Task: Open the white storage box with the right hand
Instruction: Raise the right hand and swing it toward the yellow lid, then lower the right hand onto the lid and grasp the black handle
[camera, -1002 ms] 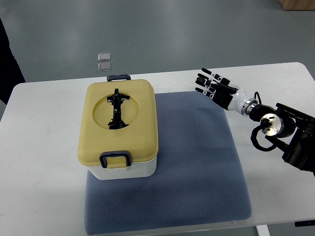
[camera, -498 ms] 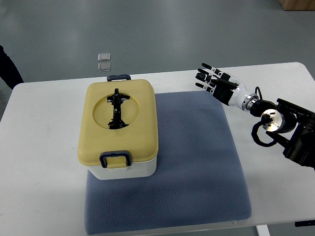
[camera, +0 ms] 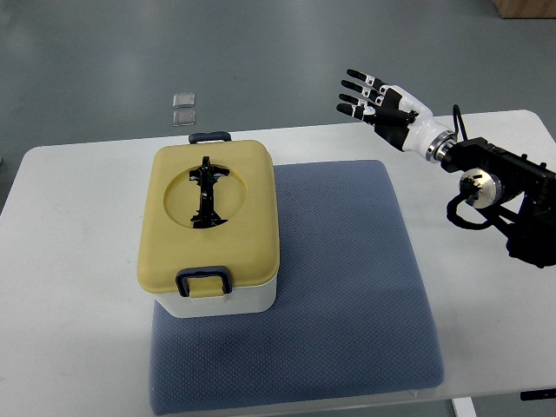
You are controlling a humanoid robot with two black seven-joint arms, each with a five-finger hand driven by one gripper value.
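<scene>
White-shelled right robot hand (camera: 382,104) with black-jointed fingers, silver wrist ring, black forearm housing, looped black cable.

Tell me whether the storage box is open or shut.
Shut: the yellow lid sits flat on the white box, and the right hand is far off.

The worktop (camera: 78,261) is white with rounded corners, and it fills most of the top view. A blue-grey padded mat (camera: 347,295) lies flat on it. The mat has a fine woven texture. It reaches from the middle of the worktop to the near edge, and bare white surface shows to the left, to the right and behind the mat. The white storage box (camera: 221,300) with its yellow lid (camera: 208,221) stands on the left part of the mat and partly over the mat's left edge. Beyond the far edge of the worktop is the grey floor (camera: 261,52), where two small clear square things (camera: 183,109) lie close together.
</scene>
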